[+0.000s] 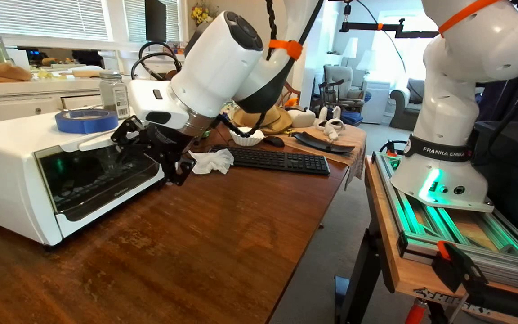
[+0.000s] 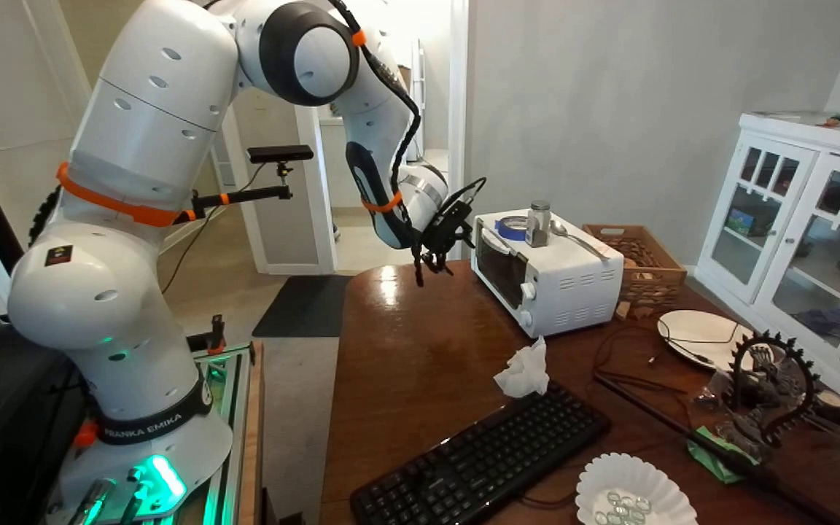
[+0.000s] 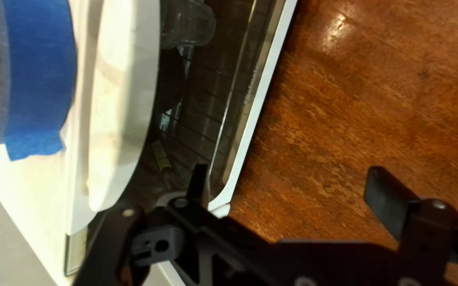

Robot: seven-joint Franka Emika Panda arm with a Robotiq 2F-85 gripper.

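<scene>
My gripper (image 3: 290, 186) stands open in the wrist view, its black fingers (image 3: 386, 196) wide apart with nothing between them. It is at the front of a white toaster oven (image 1: 9, 180), close to the glass door (image 1: 106, 184), which looks closed. One finger overlaps the door's lower corner in the wrist view; whether it touches I cannot tell. The white door handle (image 3: 121, 99) runs along the door's top edge. On the oven lie a roll of blue tape (image 3: 40, 71), a glass jar (image 2: 539, 222) and a spoon (image 2: 577, 237). Through the glass, a clear cup-like shape (image 3: 189, 24) shows dimly.
On the wooden table (image 1: 196, 243) are a crumpled white tissue (image 2: 524, 370), a black keyboard (image 2: 478, 459) and a fluted white bowl (image 2: 635, 485) with glass beads. A wicker basket (image 2: 653, 281) stands behind the oven. A white plate (image 2: 697, 328) and cables lie beyond the keyboard.
</scene>
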